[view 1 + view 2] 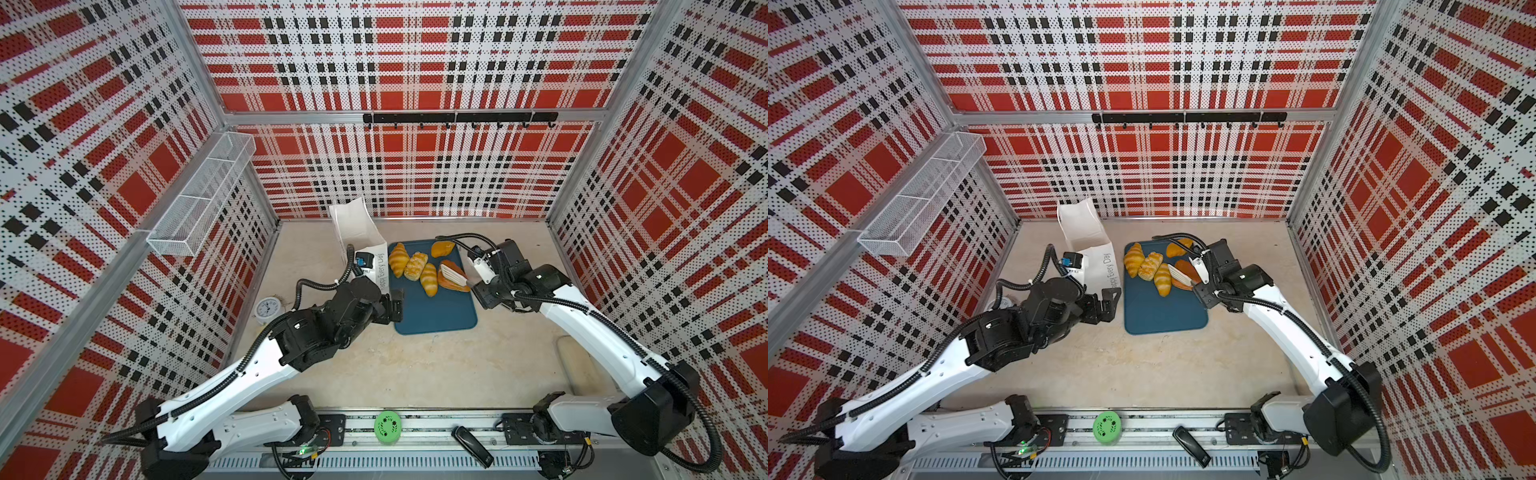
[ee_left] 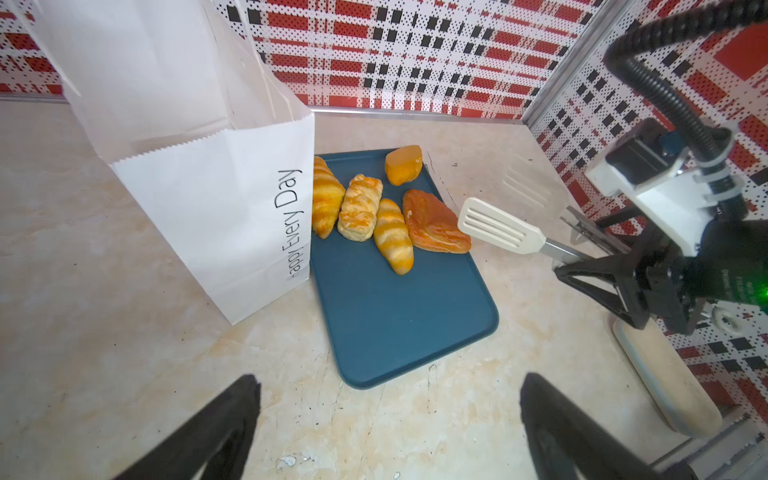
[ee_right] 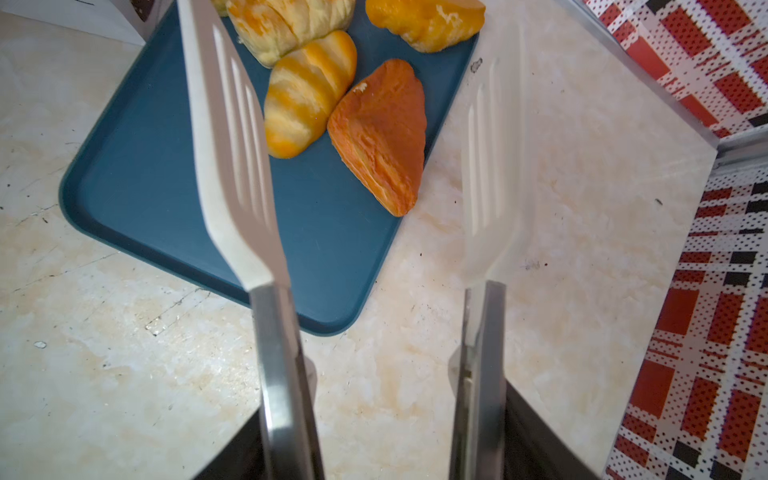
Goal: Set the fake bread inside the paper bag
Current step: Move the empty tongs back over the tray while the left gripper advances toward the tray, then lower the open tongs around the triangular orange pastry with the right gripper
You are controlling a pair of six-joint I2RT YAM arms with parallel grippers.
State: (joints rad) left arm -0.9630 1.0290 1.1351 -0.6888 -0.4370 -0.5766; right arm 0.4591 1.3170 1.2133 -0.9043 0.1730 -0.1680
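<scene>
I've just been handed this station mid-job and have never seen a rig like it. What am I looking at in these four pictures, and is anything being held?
This is a robot with two arms working over a table. Two pictures look down on the whole scene from overhead. Each of the other two comes from a camera on one arm's wrist, looking past that arm's tool.

A white paper bag stands open beside a blue tray that carries five toy pastries.

The right tool grips a pair of tongs. Their blades are spread, close to the reddish triangular pastry, and are not gripping it. The left tool is open and empty, above the table near the bag.
</scene>
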